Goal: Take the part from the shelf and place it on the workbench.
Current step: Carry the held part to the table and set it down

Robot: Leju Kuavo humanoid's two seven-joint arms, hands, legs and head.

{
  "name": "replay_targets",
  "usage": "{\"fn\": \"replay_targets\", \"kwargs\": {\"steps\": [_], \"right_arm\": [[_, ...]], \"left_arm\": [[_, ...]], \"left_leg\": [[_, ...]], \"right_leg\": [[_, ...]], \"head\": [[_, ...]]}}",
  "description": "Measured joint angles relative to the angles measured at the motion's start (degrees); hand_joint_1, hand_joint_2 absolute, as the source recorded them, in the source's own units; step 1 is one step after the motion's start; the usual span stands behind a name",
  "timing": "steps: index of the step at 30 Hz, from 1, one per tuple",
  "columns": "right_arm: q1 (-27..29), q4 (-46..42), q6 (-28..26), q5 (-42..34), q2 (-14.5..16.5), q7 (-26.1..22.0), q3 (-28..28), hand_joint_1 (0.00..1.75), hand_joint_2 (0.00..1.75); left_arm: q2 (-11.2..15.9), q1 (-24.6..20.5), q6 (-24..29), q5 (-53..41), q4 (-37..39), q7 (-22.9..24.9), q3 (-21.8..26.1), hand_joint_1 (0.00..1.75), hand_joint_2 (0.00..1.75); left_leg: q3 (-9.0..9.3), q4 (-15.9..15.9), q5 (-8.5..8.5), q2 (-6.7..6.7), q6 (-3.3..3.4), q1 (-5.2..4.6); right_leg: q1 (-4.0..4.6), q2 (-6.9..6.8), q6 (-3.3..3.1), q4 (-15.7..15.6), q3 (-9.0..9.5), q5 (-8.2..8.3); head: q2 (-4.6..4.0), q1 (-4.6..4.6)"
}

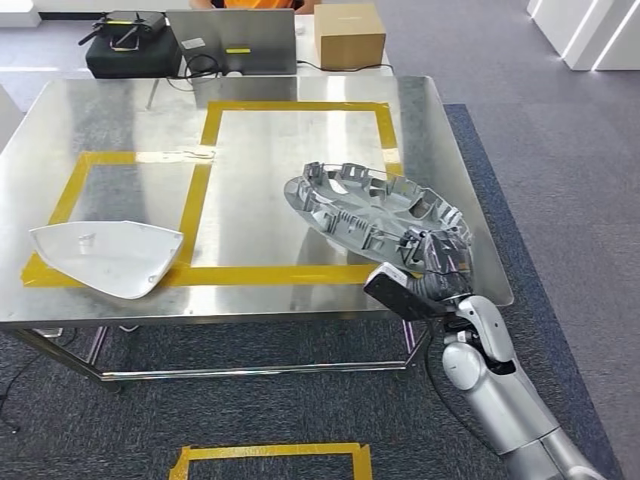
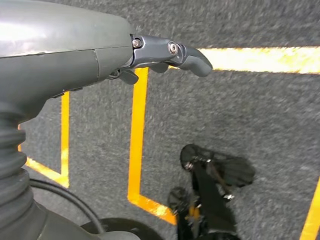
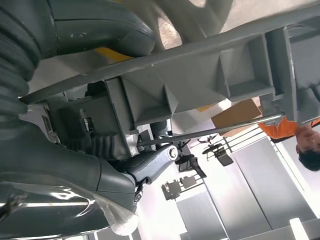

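The part is a grey round ribbed plastic piece (image 1: 370,208), like a wheel cover. It hangs tilted over the right side of the steel workbench (image 1: 249,170), just above the yellow tape frame. My right hand (image 1: 429,268) grips its near rim at the bench's front right edge. Up close, the part's ribbed underside (image 3: 211,75) lies across my right hand (image 3: 113,145), whose fingers clasp it. My left hand (image 2: 151,52) hangs beside my body over grey carpet, fingers apart and holding nothing.
A white curved panel (image 1: 106,256) lies on the bench's front left. At the far edge stand a black box (image 1: 132,45), a laptop (image 1: 230,40) and a cardboard box (image 1: 349,35). A person in orange (image 3: 302,137) stands behind. Yellow floor tape (image 1: 272,458) marks the carpet.
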Motion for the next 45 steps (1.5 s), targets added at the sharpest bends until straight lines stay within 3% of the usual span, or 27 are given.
{"fn": "replay_targets", "kwargs": {"steps": [2, 3, 4, 5, 7, 9, 12, 14, 17, 18, 19, 20, 22, 24, 28, 30, 32, 34, 35, 36, 38, 40, 43, 45], "right_arm": [[-1.0, 2.6, 0.5, -0.3, 0.2, -0.3, -0.1, 1.75, 1.75], [-1.2, 3.5, 0.7, -0.4, 0.2, -0.3, -0.1, 1.75, 1.75], [-1.3, 4.4, 0.8, -0.6, 0.3, -0.4, -0.1, 1.75, 1.75], [-1.6, 5.2, 1.0, -0.7, 0.4, -0.4, -0.1, 1.75, 1.75], [-2.7, 7.1, 1.6, -1.4, 0.5, -0.4, -0.1, 1.75, 1.75], [-4.2, 9.6, 2.4, -2.3, 0.9, -0.8, -0.2, 1.75, 1.75], [-6.2, 13.5, 3.2, -3.3, 1.5, -1.9, -0.2, 1.75, 1.75], [-7.8, 16.2, 3.7, -4.1, 1.9, -2.5, -0.2, 1.75, 1.75], [-10.0, 20.3, 4.2, -5.8, 2.9, -3.3, -0.5, 1.75, 1.75], [-10.6, 21.6, 4.4, -6.1, 3.2, -3.6, -0.6, 1.75, 1.75], [-11.1, 22.9, 4.5, -6.3, 3.5, -3.9, -0.7, 1.75, 1.75], [-11.7, 24.2, 4.7, -6.4, 3.8, -4.4, -0.7, 1.75, 1.75], [-13.1, 26.6, 5.1, -7.0, 4.5, -5.3, -0.7, 1.75, 1.75], [-14.5, 28.9, 5.3, -7.7, 5.0, -6.3, -0.8, 1.75, 1.75], [-16.6, 33.2, 5.6, -8.0, 6.3, -8.7, -0.8, 1.75, 1.75], [-17.3, 34.9, 5.6, -7.9, 7.2, -9.6, -0.6, 1.75, 1.75], [-17.7, 36.3, 5.6, -7.9, 8.0, -10.1, -0.3, 1.75, 1.75], [-17.7, 37.3, 5.6, -7.8, 8.7, -10.3, -0.1, 1.75, 1.75], [-17.8, 37.7, 5.6, -7.7, 9.0, -10.4, 0.1, 1.75, 1.75], [-18.0, 38.0, 5.6, -7.5, 9.2, -10.5, 0.2, 1.75, 1.75], [-18.7, 38.5, 5.6, -7.1, 9.7, -10.7, 0.7, 1.75, 1.75], [-19.1, 38.9, 5.6, -6.4, 10.5, -11.1, 1.5, 1.75, 1.75], [-19.1, 39.4, 5.5, -5.8, 11.9, -11.7, 2.9, 1.75, 1.75], [-19.0, 39.6, 5.2, -5.8, 12.8, -12.2, 3.6, 1.75, 1.75]], "left_arm": [[0.0, -0.2, 0.0, -0.2, 0.0, -0.1, 0.0, 0.00, 1.75], [0.0, -0.2, -0.1, -0.3, 0.0, -0.1, 0.0, 0.00, 1.75], [0.0, -0.2, -0.1, -0.4, 0.0, -0.1, 0.0, 0.00, 1.75], [0.0, -0.2, -0.1, -0.5, 0.0, -0.1, 0.0, 0.00, 1.75], [0.0, -0.2, -0.1, -0.6, 0.0, -0.2, 0.0, 0.00, 1.75], [0.1, -0.4, -0.3, -0.7, 0.0, -0.3, -0.1, 0.00, 1.75], [0.4, -0.5, -0.4, -1.0, 0.0, -0.5, -0.2, 0.00, 1.75], [0.5, -0.5, -0.6, -1.4, 0.0, -0.7, -0.3, 0.00, 1.75], [0.8, -0.5, -0.7, -1.7, 0.0, -1.1, -0.3, 0.00, 1.75], [0.9, -0.5, -0.7, -1.7, 0.0, -1.1, -0.3, 0.00, 1.75], [0.9, -0.5, -0.7, -1.7, 0.0, -1.2, -0.3, 0.00, 1.75], [1.0, -0.5, -0.7, -1.7, 0.0, -1.2, -0.3, 0.00, 1.75], [1.1, -0.6, -0.7, -1.8, 0.1, -1.3, -0.4, 0.00, 1.75], [1.2, -0.7, -0.7, -2.0, 0.2, -1.4, -0.4, 0.00, 1.75], [1.3, -0.9, -0.6, -2.6, 0.4, -1.4, -0.7, 0.00, 1.75], [1.4, -1.0, -0.5, -2.8, 0.4, -1.4, -0.9, 0.00, 1.75], [1.5, -1.0, -0.4, -2.8, 0.4, -1.4, -1.3, 0.00, 1.75], [1.6, -1.0, -0.4, -2.8, 0.4, -1.4, -1.6, 0.00, 1.75], [1.7, -1.0, -0.4, -2.8, 0.4, -1.4, -1.7, 0.00, 1.75], [1.7, -1.0, -0.4, -2.8, 0.4, -1.4, -1.7, 0.00, 1.75], [1.7, -1.0, -0.3, -2.9, 0.5, -1.4, -1.7, 0.00, 1.75], [1.7, -1.1, -0.3, -3.0, 0.5, -1.4, -1.8, 0.00, 1.75], [1.8, -1.2, -0.2, -3.1, 0.6, -1.4, -1.8, 0.00, 1.75], [1.8, -1.2, -0.1, -3.3, 0.6, -1.4, -1.8, 0.00, 1.75]], "left_leg": [[0.10, 0.0, -0.12, 0.08, 0.28, -0.02], [0.17, 0.0, -0.19, 0.08, 0.33, -0.03], [0.29, 0.0, -0.25, 0.07, 0.32, -0.02], [0.47, 0.0, -0.34, 0.06, 0.27, -0.02], [0.85, 0.0, -0.60, 0.05, -0.06, -0.10], [0.93, 0.1, -0.74, 0.09, -0.58, -0.30], [0.99, 0.0, -0.68, 0.11, -1.48, -0.24], [0.31, 1.9, -2.03, 0.12, -2.15, -0.12], [-4.26, 12.1, -7.02, 0.14, -2.84, 0.06], [-5.64, 15.1, -7.90, 0.14, -2.95, 0.11], [-6.15, 16.1, -7.68, 0.14, -3.01, 0.17], [-5.56, 14.8, -6.39, 0.14, -3.03, 0.26], [-1.90, 7.2, -2.63, 0.16, -3.04, 0.52], [0.91, 1.3, -0.88, 0.04, -2.67, 0.58], [1.28, 0.1, -0.61, 0.08, -1.17, 0.46], [1.27, -0.2, -0.31, 0.29, -0.45, 0.60], [1.10, -0.1, -0.25, 0.45, -0.17, 0.50], [1.03, -0.1, -0.24, 0.51, -0.11, 0.31], [1.07, -0.1, -0.24, 0.51, -0.10, 0.21], [1.15, -0.1, -0.24, 0.49, -0.10, 0.11], [1.27, -0.1, -0.28, 0.52, -0.21, -0.09], [1.24, -0.1, -0.28, 0.62, -0.74, -0.10], [1.37, -0.2, -0.25, 0.74, -1.84, 0.14], [0.41, 2.4, -2.08, 0.65, -2.54, 0.20]], "right_leg": [[-0.07, 0.00, 0.39, 7.9, -4.26, -2.91], [-0.09, 0.00, 0.52, 10.4, -5.81, -3.31], [-0.10, -0.01, 0.58, 10.7, -6.32, -2.55], [-0.12, -0.02, 0.56, 8.6, -5.59, -0.69], [-0.08, -0.09, 0.32, 0.5, -1.86, 3.46], [0.04, -0.06, -0.18, -4.9, 0.94, 4.99], [0.15, -0.02, -1.17, -5.8, 1.56, 5.03], [-0.05, -0.10, -1.91, -6.1, 1.83, 5.26], [-0.12, -0.17, -2.40, -6.3, 1.97, 5.30], [-0.11, -0.16, -2.42, -6.2, 2.00, 5.29], [-0.11, -0.13, -2.43, -6.2, 2.05, 5.27], [-0.13, -0.08, -2.42, -6.2, 2.12, 5.27], [-0.14, 0.10, -2.24, -6.2, 2.31, 5.23], [0.11, 0.44, -1.67, -6.0, 2.29, 5.15], [0.14, 0.78, -0.37, -6.1, 1.93, 5.09], [0.08, 0.58, 0.02, -2.5, 0.09, 2.88], [0.07, 0.41, 0.23, 5.2, -3.55, -0.79], [0.07, 0.39, 0.20, 10.5, -6.10, -2.28], [0.09, 0.39, 0.03, 10.0, -5.85, -1.46], [0.14, 0.40, -0.25, 7.1, -4.37, 0.32], [0.40, 0.36, -1.05, -1.3, 0.10, 3.66], [0.75, 0.30, -1.52, -6.1, 2.66, 4.79], [0.87, 0.37, -2.04, -6.9, 3.05, 5.24], [0.53, 0.33, -2.64, -7.4, 3.27, 5.71]], "head": [[0.00, 0.04], [0.00, 0.04], [0.00, 0.07], [0.00, 0.07], [0.00, 0.05], [0.00, -0.03], [0.00, -0.02], [0.00, -0.17], [0.00, -0.32], [0.00, -0.32], [0.00, -0.33], [0.00, -0.33], [0.00, -0.33], [0.00, -0.27], [0.00, -0.19], [0.00, 0.10], [0.00, 0.32], [0.00, 0.33], [0.00, 0.33], [0.00, 0.33], [0.00, 0.29], [0.00, 0.25], [0.00, 0.26], [0.00, 0.20]]}}
